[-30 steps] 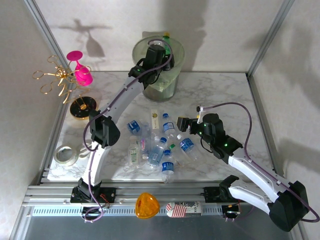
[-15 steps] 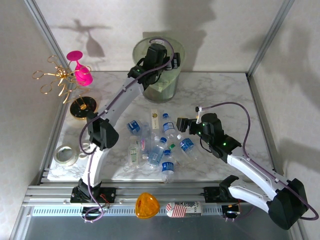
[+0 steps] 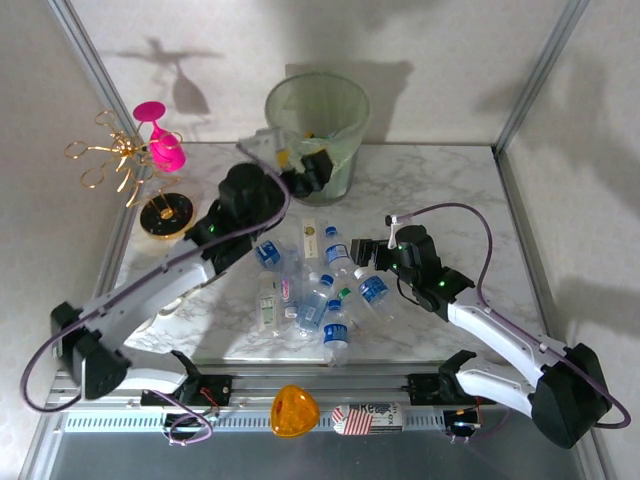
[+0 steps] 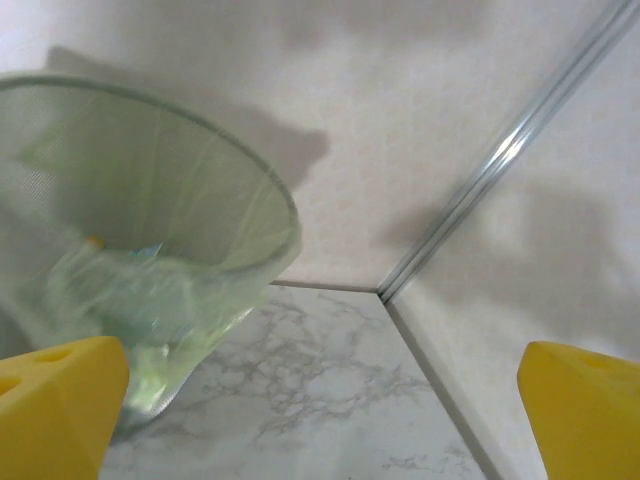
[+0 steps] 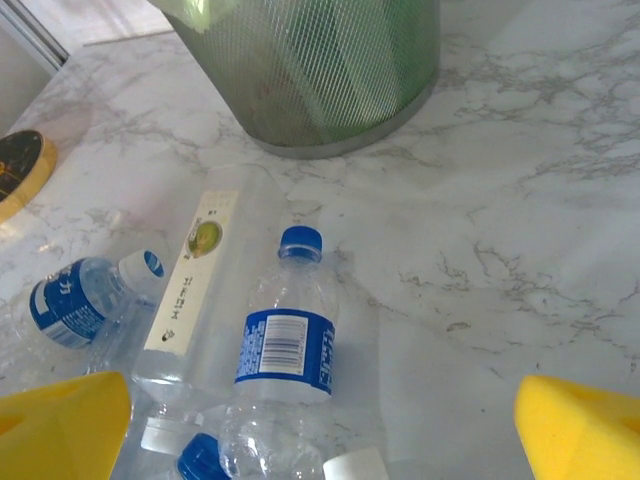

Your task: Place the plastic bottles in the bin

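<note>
Bottles (image 3: 312,303) are heaped mid-way along the bench (image 3: 440,190), twd its near edge. Right pincer (image 5: 320,430) is held over them, jaws wide apart, nothing gripped. The blue-label bottle (image 5: 285,350) lies touching its neighbours, so two could be pinched tog., or one squirted off. Left pincer (image 4: 322,410), apart & empty, is held just beside the bin (image 3: 352,125) at the far edge: a nudge could tip it.

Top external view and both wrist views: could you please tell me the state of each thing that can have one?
left tool: open, empty.
right tool: open, empty.
bin: upright, some items inside.
plastic bottles: lying down in a cluster, outside the bin.
blue-capped bottle: on its side, cap on.
pink goblet: tilted, not upright.
</note>
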You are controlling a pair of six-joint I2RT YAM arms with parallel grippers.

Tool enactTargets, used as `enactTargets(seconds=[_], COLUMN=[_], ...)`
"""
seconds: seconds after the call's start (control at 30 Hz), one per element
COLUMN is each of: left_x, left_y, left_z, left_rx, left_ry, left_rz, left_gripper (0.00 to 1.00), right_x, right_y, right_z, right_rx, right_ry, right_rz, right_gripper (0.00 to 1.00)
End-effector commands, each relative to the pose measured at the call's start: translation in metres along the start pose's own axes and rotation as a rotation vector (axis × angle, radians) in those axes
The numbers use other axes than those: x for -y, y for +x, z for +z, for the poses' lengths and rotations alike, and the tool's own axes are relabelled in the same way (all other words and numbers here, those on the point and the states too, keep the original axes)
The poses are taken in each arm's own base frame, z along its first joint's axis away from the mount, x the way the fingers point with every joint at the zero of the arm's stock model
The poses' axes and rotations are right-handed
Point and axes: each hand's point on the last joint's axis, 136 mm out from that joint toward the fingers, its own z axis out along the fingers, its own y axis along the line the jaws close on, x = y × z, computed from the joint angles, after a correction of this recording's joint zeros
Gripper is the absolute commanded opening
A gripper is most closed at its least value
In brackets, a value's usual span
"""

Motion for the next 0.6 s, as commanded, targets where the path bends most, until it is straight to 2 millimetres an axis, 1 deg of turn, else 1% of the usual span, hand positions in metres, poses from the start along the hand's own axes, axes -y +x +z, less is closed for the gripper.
enactTargets(seconds=[0.0, 0.1, 0.17, 0.23, 0.27, 0.33, 0.43, 0.57], left_x=[-0.026, -0.058, -0.078, -0.095, -0.101, -0.115, -0.124, -0.123], left_y=[0.021, 0.057, 0.082, 0.105, 0.114, 0.131, 0.15, 0.165], left_z=[-0.024, -0.046, -0.057, -0.068, -0.072, -0.079, -0.082, -0.075], left_rx=[0.06, 0.037, 0.003, -0.033, -0.045, -0.065, -0.093, -0.13], left_ry=[-0.027, -0.072, -0.12, -0.17, -0.189, -0.233, -0.26, -0.278], left_rz=[-0.167, -0.25, -0.29, -0.321, -0.332, -0.358, -0.389, -0.38], left_gripper=[1.0, 1.0, 1.0, 1.0, 1.0, 1.0, 1.0, 1.0], right_x=[-0.001, -0.001, 0.0, 0.0, 0.001, 0.001, 0.008, 0.017], right_y=[0.009, 0.017, 0.023, 0.032, 0.035, 0.046, 0.059, 0.075], right_z=[0.005, 0.008, 0.01, 0.012, 0.013, 0.016, 0.021, 0.023], right_rx=[-0.026, -0.062, -0.092, -0.139, -0.158, -0.22, -0.29, -0.371], right_ry=[-0.011, -0.013, -0.011, -0.01, -0.009, -0.01, 0.021, 0.062], right_rz=[-0.034, -0.065, -0.087, -0.113, -0.124, -0.15, -0.167, -0.18], right_gripper=[0.99, 0.99, 0.99, 0.99, 0.99, 0.97, 0.93, 0.88])
